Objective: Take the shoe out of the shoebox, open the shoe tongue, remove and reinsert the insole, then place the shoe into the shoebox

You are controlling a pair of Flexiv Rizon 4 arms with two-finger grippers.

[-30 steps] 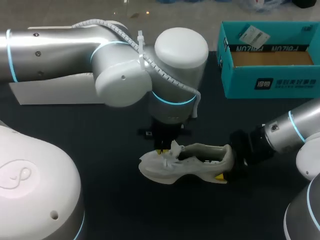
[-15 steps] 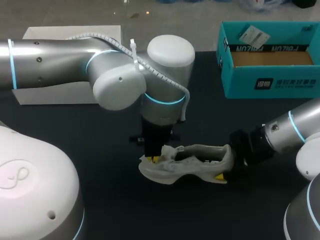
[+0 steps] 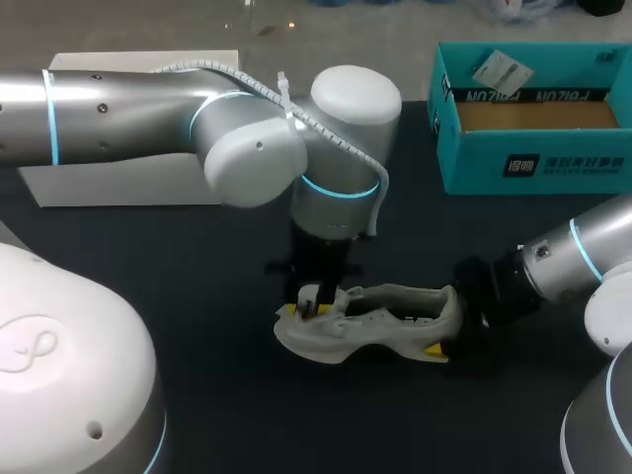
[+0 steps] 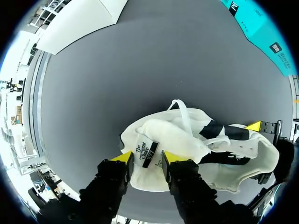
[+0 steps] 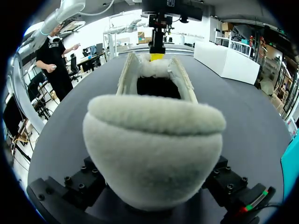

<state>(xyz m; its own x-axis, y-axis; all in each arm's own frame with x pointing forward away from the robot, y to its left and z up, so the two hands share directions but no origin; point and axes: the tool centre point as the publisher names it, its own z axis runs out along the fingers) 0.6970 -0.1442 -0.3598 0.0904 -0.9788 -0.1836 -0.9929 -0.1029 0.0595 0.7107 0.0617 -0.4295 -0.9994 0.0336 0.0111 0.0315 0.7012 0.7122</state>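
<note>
A cream-white shoe (image 3: 370, 321) stands on its sole on the dark table, toe toward my left arm. My left gripper (image 3: 309, 302) hangs straight down over the forefoot. In the left wrist view its fingers (image 4: 122, 158) stand apart, and the tongue (image 4: 147, 154) with its printed label lies loose between them, so the left gripper (image 4: 146, 157) is open. My right gripper (image 3: 449, 331) is shut on the fleecy heel (image 5: 154, 140), with black finger blocks (image 5: 70, 186) on both sides. The teal shoebox (image 3: 533, 163) stands open at the back right.
A white box (image 3: 118, 183) lies at the back left, partly behind my left arm. The teal shoebox (image 4: 261, 32) holds a paper tag (image 3: 501, 69). Bare dark tabletop (image 3: 415, 237) lies between shoe and shoebox.
My left gripper came down from the raised tongue onto the forefoot, then its fingers parted and let go of the tongue. The right arm and the shoe stayed put.
</note>
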